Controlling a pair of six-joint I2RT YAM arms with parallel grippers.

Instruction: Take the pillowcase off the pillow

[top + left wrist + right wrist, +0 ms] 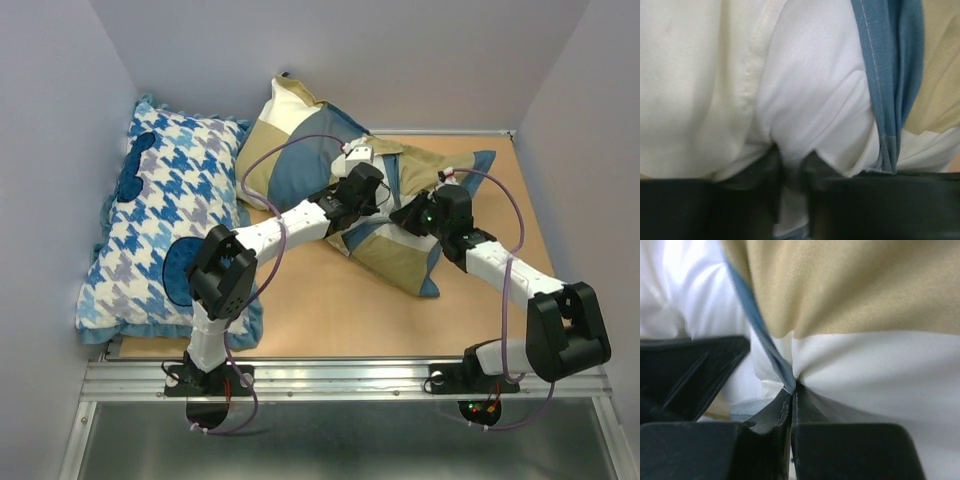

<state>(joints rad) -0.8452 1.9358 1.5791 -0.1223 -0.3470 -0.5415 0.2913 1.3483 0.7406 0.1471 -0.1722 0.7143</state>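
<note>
The table (330, 310) is a tan wooden board with pale walls at its left, back and right and a metal rail (340, 375) along its near edge. A blue-and-white houndstooth cushion (165, 220) lies down the left side, from the back corner to the near edge. The pillowcase (290, 140), filled and rumpled, lies across the back middle just beside the cushion, with one corner up against the back wall.
</note>
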